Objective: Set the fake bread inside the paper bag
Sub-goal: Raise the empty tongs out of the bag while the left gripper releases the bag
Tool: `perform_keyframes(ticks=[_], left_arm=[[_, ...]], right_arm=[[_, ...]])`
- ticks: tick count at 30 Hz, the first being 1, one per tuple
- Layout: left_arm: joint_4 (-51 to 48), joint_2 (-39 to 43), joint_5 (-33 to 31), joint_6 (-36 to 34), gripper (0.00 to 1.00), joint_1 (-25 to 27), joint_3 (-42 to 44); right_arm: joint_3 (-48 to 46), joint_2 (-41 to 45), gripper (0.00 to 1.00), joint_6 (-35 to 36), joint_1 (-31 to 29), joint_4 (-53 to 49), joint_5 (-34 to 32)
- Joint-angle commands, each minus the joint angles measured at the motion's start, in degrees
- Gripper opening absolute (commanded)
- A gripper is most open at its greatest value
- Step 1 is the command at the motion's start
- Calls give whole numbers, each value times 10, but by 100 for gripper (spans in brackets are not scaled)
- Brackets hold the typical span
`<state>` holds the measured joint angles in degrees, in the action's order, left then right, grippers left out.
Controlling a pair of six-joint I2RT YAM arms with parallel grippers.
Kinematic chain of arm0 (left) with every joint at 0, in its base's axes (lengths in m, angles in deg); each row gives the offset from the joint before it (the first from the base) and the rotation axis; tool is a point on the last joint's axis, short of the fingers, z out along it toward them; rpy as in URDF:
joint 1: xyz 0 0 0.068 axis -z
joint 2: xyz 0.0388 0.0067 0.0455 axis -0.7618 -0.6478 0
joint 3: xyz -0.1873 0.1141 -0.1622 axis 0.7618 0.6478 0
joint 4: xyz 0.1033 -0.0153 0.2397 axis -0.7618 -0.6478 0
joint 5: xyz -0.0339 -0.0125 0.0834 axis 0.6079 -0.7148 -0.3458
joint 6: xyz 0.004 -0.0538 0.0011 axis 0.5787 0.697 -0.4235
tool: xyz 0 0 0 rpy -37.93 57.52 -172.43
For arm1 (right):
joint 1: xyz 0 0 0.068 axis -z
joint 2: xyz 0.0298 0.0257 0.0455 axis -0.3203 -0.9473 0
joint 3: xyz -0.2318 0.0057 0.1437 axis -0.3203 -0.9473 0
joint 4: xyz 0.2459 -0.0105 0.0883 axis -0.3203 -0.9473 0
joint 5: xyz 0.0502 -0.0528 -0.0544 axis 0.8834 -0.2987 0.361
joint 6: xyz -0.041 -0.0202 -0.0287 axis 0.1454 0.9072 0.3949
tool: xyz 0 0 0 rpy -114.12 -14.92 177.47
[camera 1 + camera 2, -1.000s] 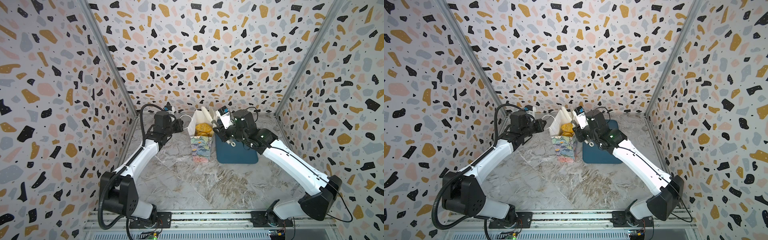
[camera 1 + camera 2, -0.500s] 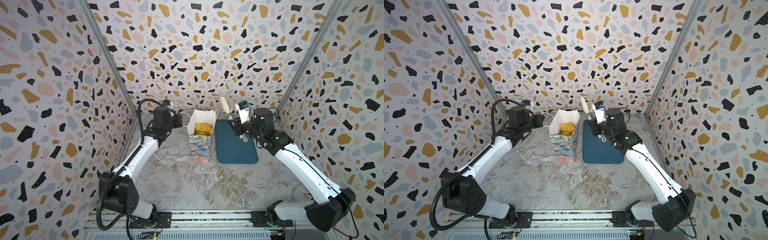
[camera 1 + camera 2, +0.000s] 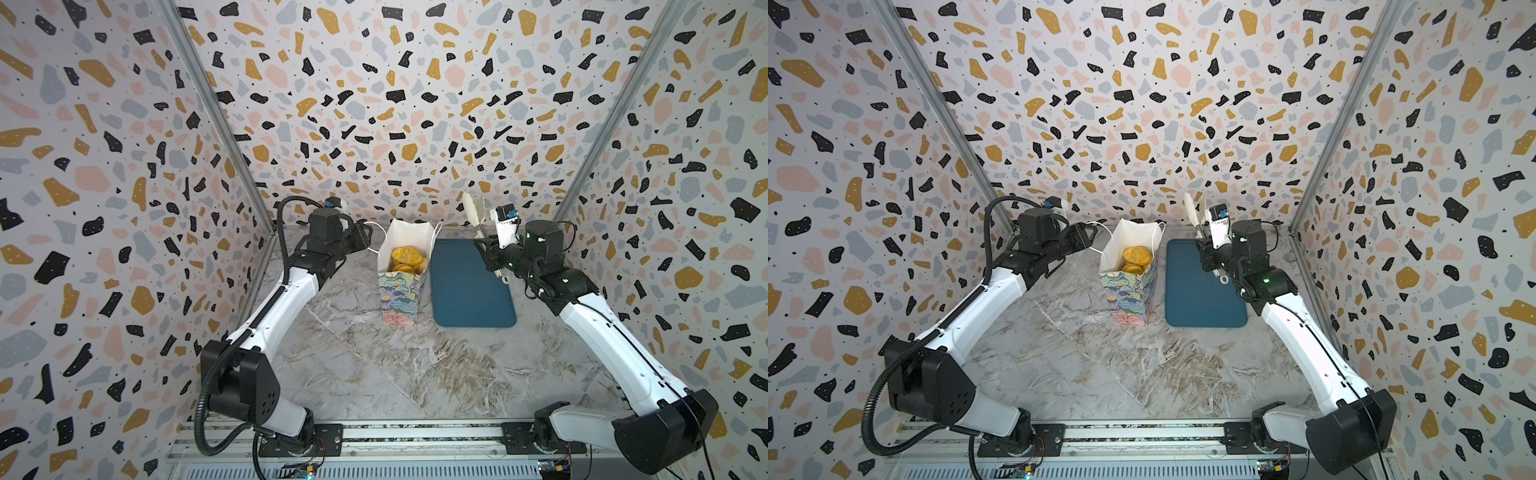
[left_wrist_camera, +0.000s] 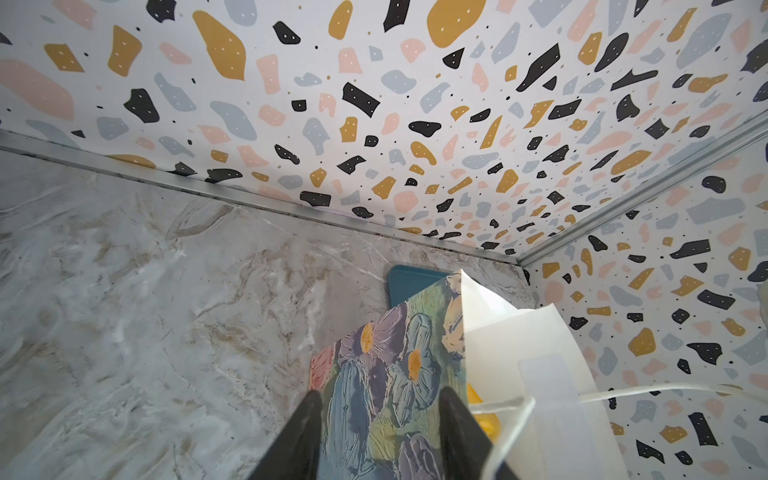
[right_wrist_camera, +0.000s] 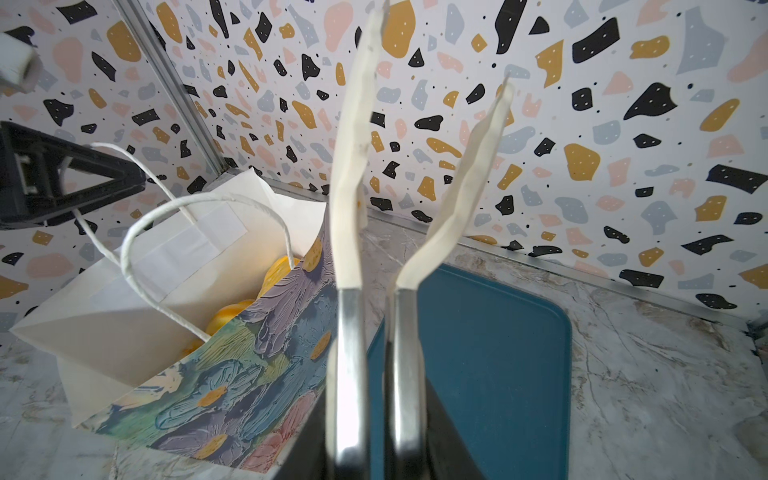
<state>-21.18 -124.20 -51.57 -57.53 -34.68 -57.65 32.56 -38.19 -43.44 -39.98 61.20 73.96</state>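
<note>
Gripping metal tongs by the handles, the right hand clamps tight on them; the white tong tips stand apart, pointing up at the back wall. The left hand has its fingers spread, just beside the paper bag mouth; a cord handle lies by one finger, contact unclear. The fake bread sits inside the bag, upright on the surface beside a teal tray. Right arm reaches by the tray's far end, wrist cocked up; left arm stretches fwd, wrist bent twd the bag.
</note>
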Motion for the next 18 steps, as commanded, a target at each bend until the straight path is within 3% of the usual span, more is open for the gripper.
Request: perform_keyframes(ticks=[1, 6, 7, 9, 18], left_arm=[[4, 10, 14, 14, 61, 4, -31], [-16, 27, 34, 12, 82, 4, -52], [-14, 29, 41, 16, 94, 3, -54], [-15, 33, 54, 20, 100, 4, -56], [-56, 59, 25, -16, 100, 0, -62]], right_arm=[[6, 25, 31, 15, 5, 33, 8], [7, 27, 31, 23, 9, 30, 1], [7, 27, 31, 24, 10, 31, -4], [6, 27, 31, 24, 13, 30, -12], [5, 31, 31, 30, 25, 34, -53]])
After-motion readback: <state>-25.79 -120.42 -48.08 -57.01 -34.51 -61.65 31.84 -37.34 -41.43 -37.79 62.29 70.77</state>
